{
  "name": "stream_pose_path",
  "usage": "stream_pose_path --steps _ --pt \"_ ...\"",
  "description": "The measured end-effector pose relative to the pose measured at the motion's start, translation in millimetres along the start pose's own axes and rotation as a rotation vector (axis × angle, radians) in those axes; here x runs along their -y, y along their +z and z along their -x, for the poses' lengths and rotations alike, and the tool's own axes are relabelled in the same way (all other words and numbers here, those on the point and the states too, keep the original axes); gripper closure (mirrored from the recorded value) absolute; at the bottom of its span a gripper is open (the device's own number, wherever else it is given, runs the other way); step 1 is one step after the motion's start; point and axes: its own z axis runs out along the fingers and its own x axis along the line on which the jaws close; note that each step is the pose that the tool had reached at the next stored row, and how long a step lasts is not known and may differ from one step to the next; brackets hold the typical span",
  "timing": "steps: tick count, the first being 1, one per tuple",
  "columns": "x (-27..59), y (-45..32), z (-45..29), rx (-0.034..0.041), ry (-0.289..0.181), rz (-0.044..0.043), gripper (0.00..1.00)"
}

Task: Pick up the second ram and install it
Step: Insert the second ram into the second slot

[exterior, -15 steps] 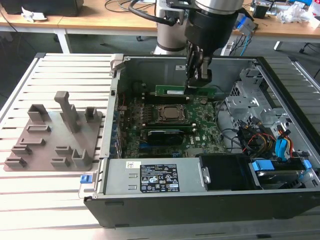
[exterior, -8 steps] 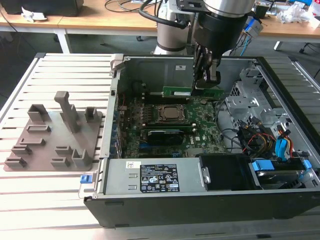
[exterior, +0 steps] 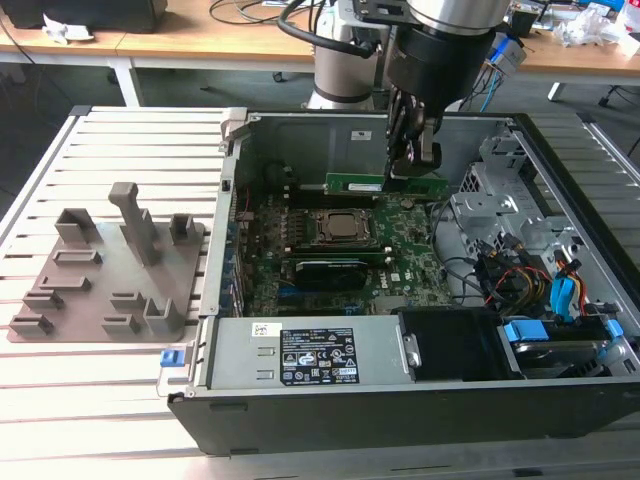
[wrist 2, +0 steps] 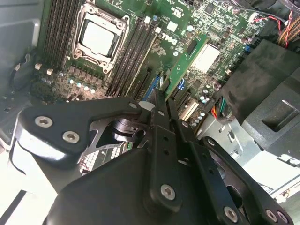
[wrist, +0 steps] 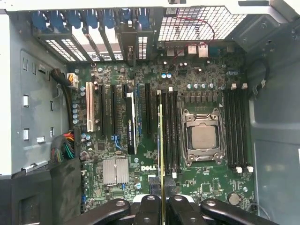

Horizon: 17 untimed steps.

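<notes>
Gripping the second ram [wrist: 161, 140] edge-on, the fingers [wrist: 147, 207] of the gripper [exterior: 408, 170] are closed on it above the motherboard [wrist: 197, 187] in the computer case [exterior: 400, 420]; in the exterior view it hangs at one o'clock of the CPU socket [exterior: 340, 228].

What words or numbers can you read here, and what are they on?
Black label on the grey metal box: too small to read.
White sticker on the case wall: too small to read.
Motherboard: a maker's logo; other print too tiny.
The second ram in the jaws: no readable print.
</notes>
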Motion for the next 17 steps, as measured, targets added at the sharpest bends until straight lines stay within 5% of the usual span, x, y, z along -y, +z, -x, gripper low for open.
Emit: stream_pose_path --steps 8,17 --pt "0.6 8.1 0.2 0.0016 0.000 0.0001 0.86" --pt "2.4 37.8 -0.7 0.0015 0.000 0.0001 0.86"
